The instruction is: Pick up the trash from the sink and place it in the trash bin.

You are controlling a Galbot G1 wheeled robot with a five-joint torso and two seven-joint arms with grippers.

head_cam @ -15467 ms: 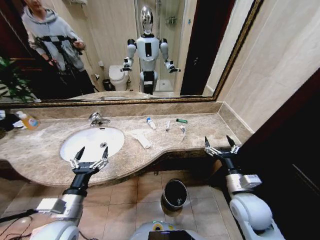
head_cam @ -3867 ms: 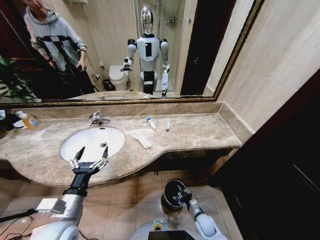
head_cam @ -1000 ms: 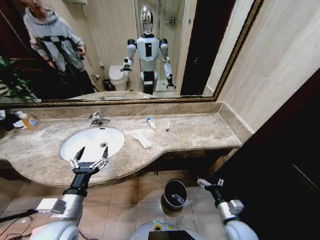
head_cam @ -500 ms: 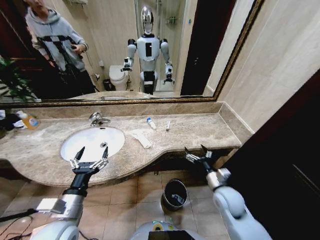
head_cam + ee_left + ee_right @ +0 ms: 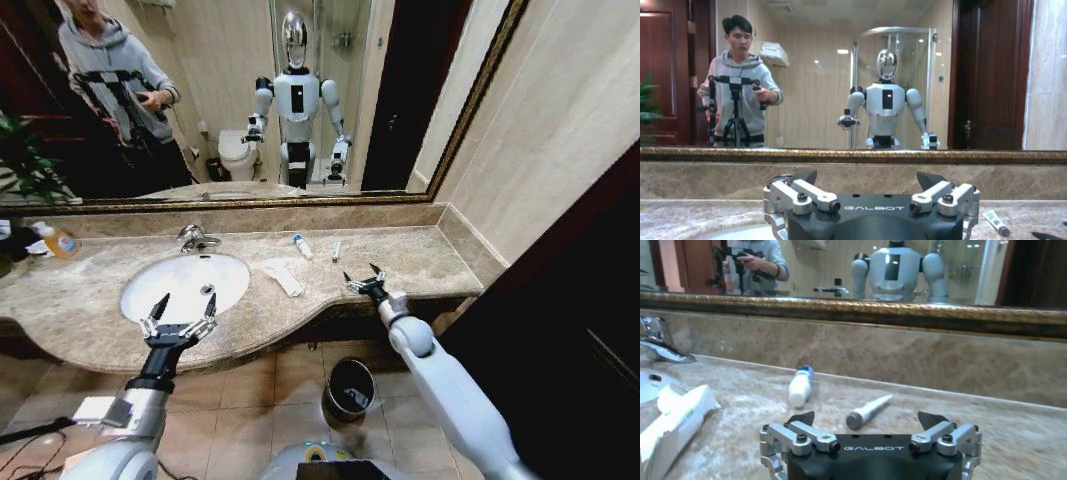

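Got R gripper [image 5: 364, 279] over desk [image 5: 420, 255], jaws wide, empty, lined up w/ tube [image 5: 335, 251] at its 11 o'clock. Bottle [image 5: 301, 246], towel [image 5: 284, 278] beside sink [image 5: 185, 285]. L gripper [image 5: 178, 320] parked, open. Bin [image 5: 349, 386] on floor, 6 o'clock.

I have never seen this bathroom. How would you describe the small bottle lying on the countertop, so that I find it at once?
Start at the white oval sink in the marble countertop and move toward the robot's right, past the crumpled paper towel. Near the back wall lies the small white bottle, beside a thin white tube. Its blue cap sets it apart, and it is thicker than the tube.
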